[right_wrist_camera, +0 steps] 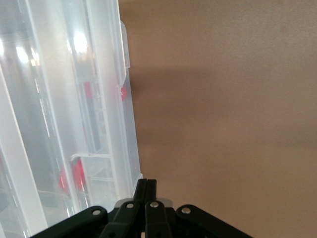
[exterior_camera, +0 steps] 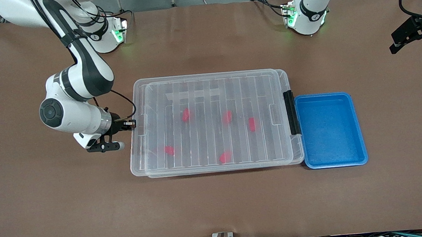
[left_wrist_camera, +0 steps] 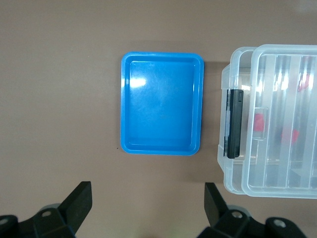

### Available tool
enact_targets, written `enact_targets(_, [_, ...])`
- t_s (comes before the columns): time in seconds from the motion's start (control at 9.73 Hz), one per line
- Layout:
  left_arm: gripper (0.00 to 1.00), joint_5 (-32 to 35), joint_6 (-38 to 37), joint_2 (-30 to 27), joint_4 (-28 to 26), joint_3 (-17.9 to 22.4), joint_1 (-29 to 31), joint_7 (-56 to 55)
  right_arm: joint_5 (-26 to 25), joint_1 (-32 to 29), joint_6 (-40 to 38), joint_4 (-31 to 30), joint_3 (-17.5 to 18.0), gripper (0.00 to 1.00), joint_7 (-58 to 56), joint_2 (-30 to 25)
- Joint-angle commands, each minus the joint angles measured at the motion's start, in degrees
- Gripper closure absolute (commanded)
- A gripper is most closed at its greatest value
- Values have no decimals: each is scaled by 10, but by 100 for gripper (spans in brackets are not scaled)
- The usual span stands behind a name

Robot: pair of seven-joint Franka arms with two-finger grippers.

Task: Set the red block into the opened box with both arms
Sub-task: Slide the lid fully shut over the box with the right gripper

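Right gripper pinched shut, empty, touching box rim at right arm's end. Left gripper spread wide, empty, above blue tray.

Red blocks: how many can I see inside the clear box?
5, all under the box's lid: three mid-box, two nearer the camera. Ribs may hide others.

Large clear plastic storage box lies at mid-table, its ribbed clear lid resting on top. Five small red plastic blocks lie scattered inside it. Black latch bar sits on the short side toward the left arm's end. Solid blue plastic tray lies just beside that side.
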Motion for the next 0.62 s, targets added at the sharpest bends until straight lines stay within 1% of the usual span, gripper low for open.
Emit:
enact_targets(0.0, [0, -3, 6, 5, -15, 1, -1, 2, 11, 6, 15, 8, 9, 100, 17, 16])
enact_targets(0.31, [0, -3, 10, 7, -15, 1, -2, 2, 10, 3, 12, 9, 9, 99, 15, 16])
enact_targets(0.41, [0, -3, 10, 8, -15, 1, -2, 2, 10, 0, 8, 8, 9, 92, 9, 16])
enact_targets(0.51, [0, -4, 10, 8, -14, 1, -2, 2, 5, -2, 2, 8, 8, 42, 7, 16])
